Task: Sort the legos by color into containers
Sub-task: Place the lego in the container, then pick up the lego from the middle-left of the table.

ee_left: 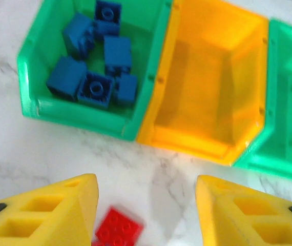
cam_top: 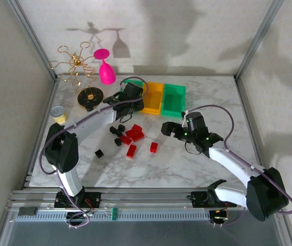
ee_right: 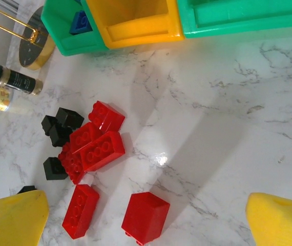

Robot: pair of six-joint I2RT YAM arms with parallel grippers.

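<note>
Three containers stand in a row at the back: a green bin holding several blue legos, a yellow-orange bin with nothing showing inside, and a second green bin. My left gripper hovers open just in front of the first two bins, nothing between its fingers; a red lego lies on the table beneath. Red legos and black legos lie clustered mid-table. My right gripper is wide open above a lone red lego, holding nothing.
A small yellow can stands at the left edge. A black disc, a gold wire rack and a pink glass sit at the back left. One black lego lies apart toward the front.
</note>
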